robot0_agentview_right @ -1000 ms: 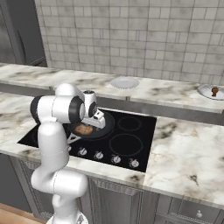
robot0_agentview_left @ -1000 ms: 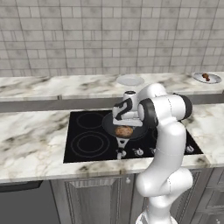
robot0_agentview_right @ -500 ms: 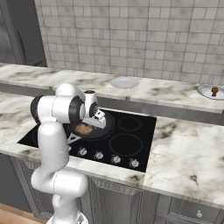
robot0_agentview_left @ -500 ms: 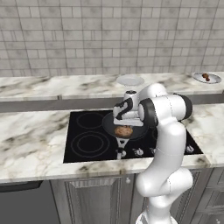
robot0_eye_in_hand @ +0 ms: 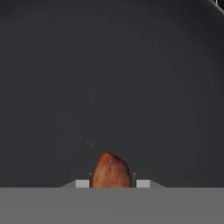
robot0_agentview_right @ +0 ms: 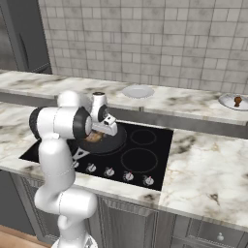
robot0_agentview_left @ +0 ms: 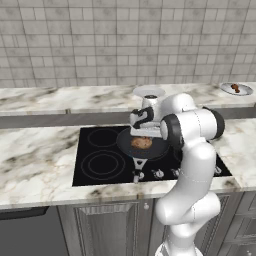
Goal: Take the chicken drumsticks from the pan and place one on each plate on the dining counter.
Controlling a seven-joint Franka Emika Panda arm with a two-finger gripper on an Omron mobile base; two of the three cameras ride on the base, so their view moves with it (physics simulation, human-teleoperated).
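The dark pan (robot0_agentview_left: pixel 152 149) (robot0_agentview_right: pixel 107 144) sits on the black cooktop. A glossy orange-brown chicken drumstick (robot0_agentview_left: pixel 141 143) (robot0_agentview_right: pixel 94 137) is held just above it. My gripper (robot0_agentview_left: pixel 142 136) (robot0_eye_in_hand: pixel 111 183) reaches down over the pan, shut on that drumstick (robot0_eye_in_hand: pixel 110 171), which sits between the two pads over the pan floor (robot0_eye_in_hand: pixel 109 65). On the dining counter (robot0_agentview_left: pixel 75 97) (robot0_agentview_right: pixel 184 99) behind stands a bare plate (robot0_agentview_left: pixel 149 92) (robot0_agentview_right: pixel 138 91). A second plate (robot0_agentview_left: pixel 236 88) (robot0_agentview_right: pixel 235 100) at the far right carries another drumstick (robot0_agentview_left: pixel 235 88) (robot0_agentview_right: pixel 238 101).
The cooktop (robot0_agentview_left: pixel 100 160) (robot0_agentview_right: pixel 145 160) has a row of knobs (robot0_agentview_left: pixel 159 173) along its front. The pan's light grey handle (robot0_agentview_left: pixel 139 164) points toward the front edge. A tiled wall rises behind the counter. Marble worktop (robot0_agentview_right: pixel 203 179) spreads to either side of the cooktop.
The arm has risen a little over the pan. Its fingers have come together on the drumstick.
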